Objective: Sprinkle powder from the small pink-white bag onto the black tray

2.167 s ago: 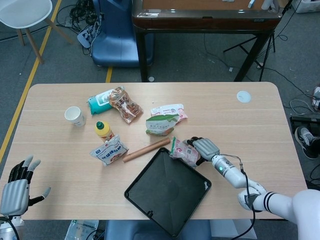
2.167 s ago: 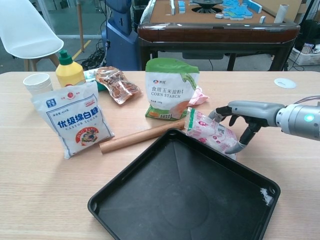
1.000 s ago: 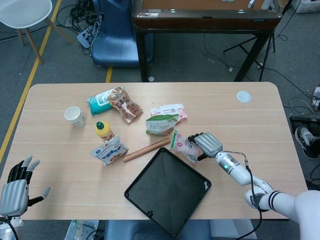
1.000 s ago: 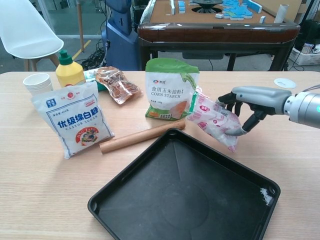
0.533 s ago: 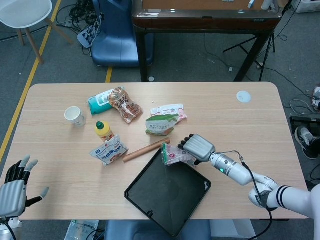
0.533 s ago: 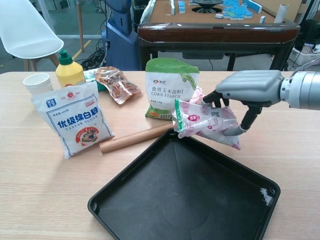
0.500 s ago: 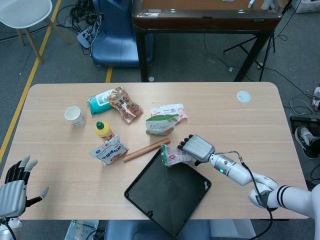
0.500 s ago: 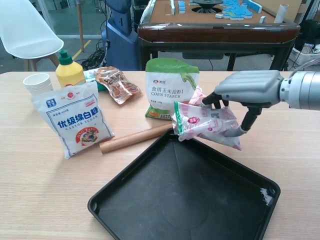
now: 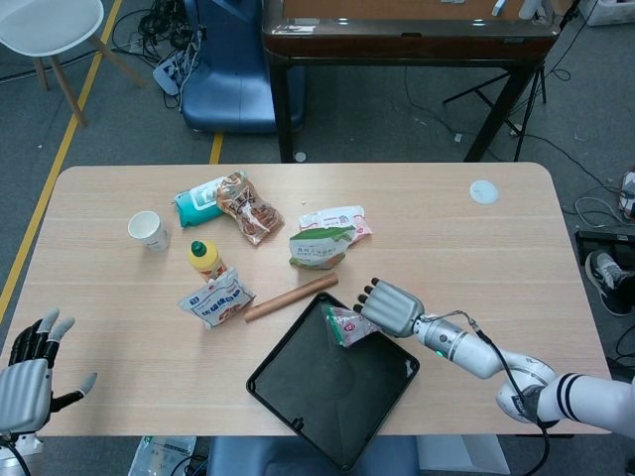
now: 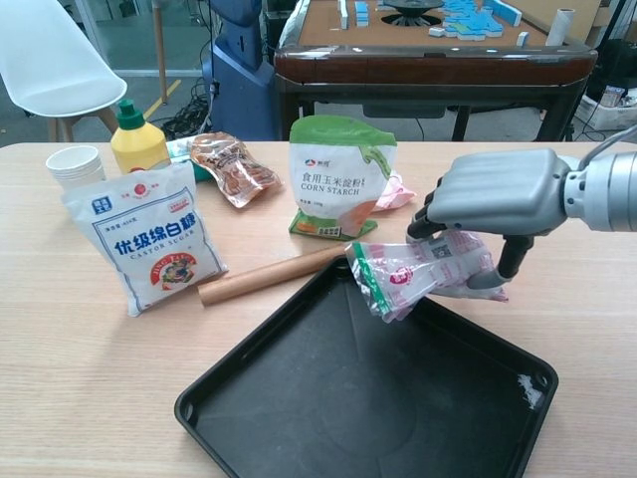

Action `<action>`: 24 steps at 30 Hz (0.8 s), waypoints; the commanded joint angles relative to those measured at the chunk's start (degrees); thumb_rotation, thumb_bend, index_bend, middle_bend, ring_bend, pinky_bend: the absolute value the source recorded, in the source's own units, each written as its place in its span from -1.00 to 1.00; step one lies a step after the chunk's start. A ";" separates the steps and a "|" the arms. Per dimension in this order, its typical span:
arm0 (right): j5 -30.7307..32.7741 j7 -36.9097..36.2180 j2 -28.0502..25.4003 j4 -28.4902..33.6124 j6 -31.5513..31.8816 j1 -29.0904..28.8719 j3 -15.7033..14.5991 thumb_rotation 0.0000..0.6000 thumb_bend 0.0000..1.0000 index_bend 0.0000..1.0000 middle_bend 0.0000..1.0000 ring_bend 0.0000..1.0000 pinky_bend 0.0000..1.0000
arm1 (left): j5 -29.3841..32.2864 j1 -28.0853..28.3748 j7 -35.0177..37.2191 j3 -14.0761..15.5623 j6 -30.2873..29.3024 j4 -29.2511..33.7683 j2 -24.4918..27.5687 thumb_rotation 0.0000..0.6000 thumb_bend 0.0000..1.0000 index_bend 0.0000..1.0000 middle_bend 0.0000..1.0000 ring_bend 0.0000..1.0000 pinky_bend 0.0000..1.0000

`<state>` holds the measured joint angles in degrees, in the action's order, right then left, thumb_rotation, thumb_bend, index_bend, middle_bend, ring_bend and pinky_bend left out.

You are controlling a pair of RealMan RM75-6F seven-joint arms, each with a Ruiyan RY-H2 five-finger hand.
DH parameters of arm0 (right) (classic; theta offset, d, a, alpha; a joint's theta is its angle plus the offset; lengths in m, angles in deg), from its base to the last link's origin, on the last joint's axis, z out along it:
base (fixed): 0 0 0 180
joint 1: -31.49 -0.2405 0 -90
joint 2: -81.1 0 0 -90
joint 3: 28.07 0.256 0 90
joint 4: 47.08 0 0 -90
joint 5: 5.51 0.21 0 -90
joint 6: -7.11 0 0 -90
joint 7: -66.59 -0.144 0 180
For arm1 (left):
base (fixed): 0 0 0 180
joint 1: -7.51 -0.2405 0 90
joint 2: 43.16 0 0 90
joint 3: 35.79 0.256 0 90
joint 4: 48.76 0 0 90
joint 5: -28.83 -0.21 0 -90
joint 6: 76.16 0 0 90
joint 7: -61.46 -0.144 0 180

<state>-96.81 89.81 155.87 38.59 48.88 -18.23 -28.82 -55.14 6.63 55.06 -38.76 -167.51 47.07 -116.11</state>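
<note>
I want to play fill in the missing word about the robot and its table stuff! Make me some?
1. The right hand holds the pink-white bag over the black ____.
2. The big green-and-white bag says CORN ____.
3. The wooden rolling pin lies between the sugar bag and the ____.
4. The yellow bottle has a ____ cap.

Missing words: tray, STARCH, tray, green

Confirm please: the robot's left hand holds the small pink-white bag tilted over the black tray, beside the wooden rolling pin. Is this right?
Not quite: it is the right hand that holds the small pink-white bag tilted over the black tray, beside the wooden rolling pin. The head view shows the left hand holding nothing at the table's near-left corner.
</note>
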 commanded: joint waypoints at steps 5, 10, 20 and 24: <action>0.10 4.32 -0.44 0.28 1.46 0.96 -0.40 1.00 0.20 0.05 -0.02 -0.11 -0.05 | 0.01 0.00 -0.44 0.00 0.10 0.41 0.24 1.00 -0.65 -0.71 -0.89 -0.93 -0.93; 0.81 9.74 -0.70 -0.02 1.53 1.44 -0.56 1.00 0.20 0.05 -0.02 -0.12 -0.05 | 0.10 -0.08 -0.77 0.10 0.19 0.52 0.15 1.00 -0.65 -0.71 -0.89 -0.93 -0.93; 2.50 17.47 -0.39 -0.39 1.82 2.26 -0.64 1.00 0.20 0.05 -0.02 -0.11 -0.05 | -0.02 -0.06 -1.11 0.06 0.19 0.69 0.20 1.00 -0.65 -0.71 -0.89 -0.93 -0.93; 2.25 20.37 -0.07 -0.67 2.34 2.35 -0.70 1.00 0.20 0.05 -0.02 -0.11 -0.05 | 0.04 -0.11 -1.17 0.04 0.17 0.65 0.17 1.00 -0.65 -0.71 -0.89 -0.93 -0.93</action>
<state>-94.43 108.97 155.59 38.13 50.91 -15.97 -29.47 -55.11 6.53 53.89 -38.72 -167.34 47.72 -115.94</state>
